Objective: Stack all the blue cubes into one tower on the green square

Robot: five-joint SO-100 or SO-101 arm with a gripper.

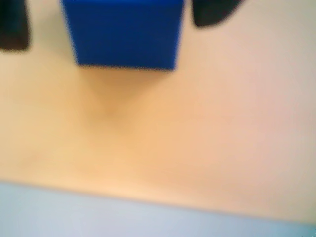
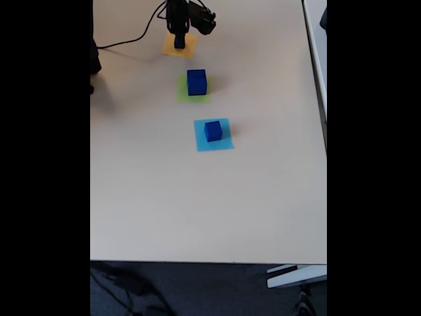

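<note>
Gripper jaws stood spread in the wrist view, the left dark fingertip at the frame's left edge, a blue cube between the tips, and the right fingertip just beside the cube's right face; a clear gap lay on the left side and no contact could be confirmed on either side, so the cube was bracketed, not pinched. Beneath it lay a pale orange surface, with a light-blue band along the bottom edge, all blurred. Read left to right in the fixed view, the arm hung over the orange-yellow square at the far end of the table, where the cube under it could not be made out; next came the larger blue cube resting on the green square; then a smaller blue cube sat on the light-blue square, well apart from the others. By judgement, the step in hand was grasping the cube at the orange-yellow square; it would be done well by centring the jaws so both tips met opposite faces squarely before closing, then lifting straight up to clear the cube already on the green square
</note>
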